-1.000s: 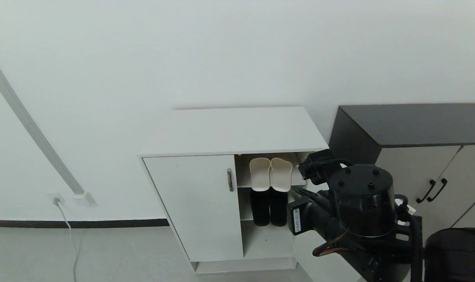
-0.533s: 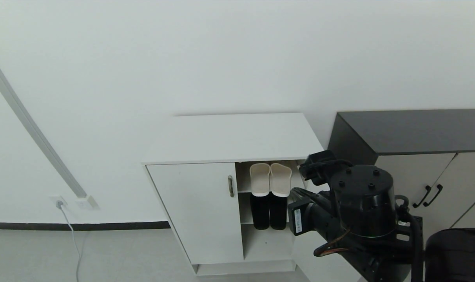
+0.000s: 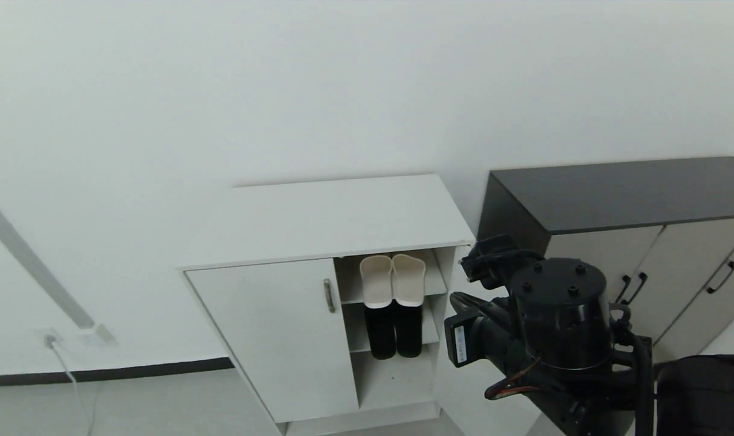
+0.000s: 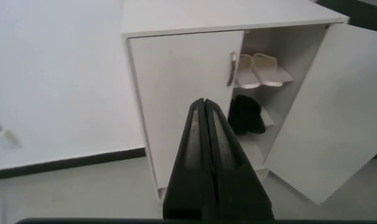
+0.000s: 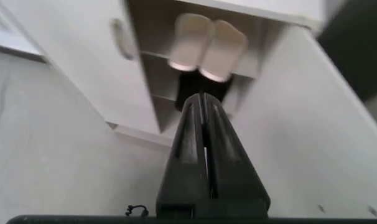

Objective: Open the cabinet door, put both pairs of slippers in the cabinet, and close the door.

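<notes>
The white cabinet (image 3: 337,212) stands against the wall with its left door (image 3: 270,339) closed and its right door (image 4: 328,106) swung open. A cream pair of slippers (image 3: 392,280) lies on the upper shelf, and a black pair (image 3: 394,330) sits on the shelf below. In the wrist views the same cream slippers (image 4: 263,68) (image 5: 207,40) and black slippers (image 4: 247,115) (image 5: 185,84) show inside the opening. My left gripper (image 4: 204,102) is shut and empty, some way in front of the closed door. My right gripper (image 5: 204,96) is shut and empty, facing the open compartment beside the open door (image 5: 300,124).
A dark-topped cabinet (image 3: 615,188) with black handles stands right of the white one. A wall socket with a cable (image 3: 49,339) and a slanted grey conduit (image 3: 28,260) are at the left. Bare floor (image 3: 100,406) lies in front.
The whole head view has shifted, so the cabinet sits further left and lower in the picture: the camera moved. The slippers and doors stay as they were.
</notes>
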{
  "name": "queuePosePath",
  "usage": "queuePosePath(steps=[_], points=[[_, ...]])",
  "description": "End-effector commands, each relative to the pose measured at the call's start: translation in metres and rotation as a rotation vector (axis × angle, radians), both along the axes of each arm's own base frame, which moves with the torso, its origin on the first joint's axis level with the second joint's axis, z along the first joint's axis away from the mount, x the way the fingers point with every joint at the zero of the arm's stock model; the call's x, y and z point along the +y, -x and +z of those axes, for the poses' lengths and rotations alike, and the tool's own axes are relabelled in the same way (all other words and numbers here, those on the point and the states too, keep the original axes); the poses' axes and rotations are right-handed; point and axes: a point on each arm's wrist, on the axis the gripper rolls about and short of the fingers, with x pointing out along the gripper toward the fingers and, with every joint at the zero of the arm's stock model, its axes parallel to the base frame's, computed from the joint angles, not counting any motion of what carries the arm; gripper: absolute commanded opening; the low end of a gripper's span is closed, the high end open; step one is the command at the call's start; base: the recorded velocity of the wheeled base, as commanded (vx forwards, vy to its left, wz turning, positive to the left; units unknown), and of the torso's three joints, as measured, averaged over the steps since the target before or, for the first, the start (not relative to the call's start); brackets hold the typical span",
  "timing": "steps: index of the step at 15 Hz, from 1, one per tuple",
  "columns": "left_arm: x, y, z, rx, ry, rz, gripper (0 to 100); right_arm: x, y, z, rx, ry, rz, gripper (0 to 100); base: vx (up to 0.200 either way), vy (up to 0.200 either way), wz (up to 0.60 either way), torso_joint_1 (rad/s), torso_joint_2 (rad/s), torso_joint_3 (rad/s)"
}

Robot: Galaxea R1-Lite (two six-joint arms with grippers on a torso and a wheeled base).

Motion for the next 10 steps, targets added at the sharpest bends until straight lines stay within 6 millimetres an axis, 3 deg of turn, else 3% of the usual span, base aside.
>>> queuePosePath(steps=[1,3,10], points=[[0.0000,-0.0001,0.0000,0.001,0.000,-0.001,0,-0.0002,-0.0003,0.0001,-0.001,0.000,-0.001,0,0.000,0.000,-0.60,0.007,0.01,0.002],[0.0000,-0.0001,0.0000,0.001,0.000,-0.001,0,-0.0023,-0.0034,-0.0002,-0.002,0.005,-0.010,0,0.000,0.000,-0.60,0.000,0.00,0.002],[0.0000,-0.0001,0.0000,0.001,0.001,0.004,0,-0.0035,-0.0060,0.0007,-0.014,0.005,-0.017,0,0.000,0.000,0.00,0.000,0.00,0.000]])
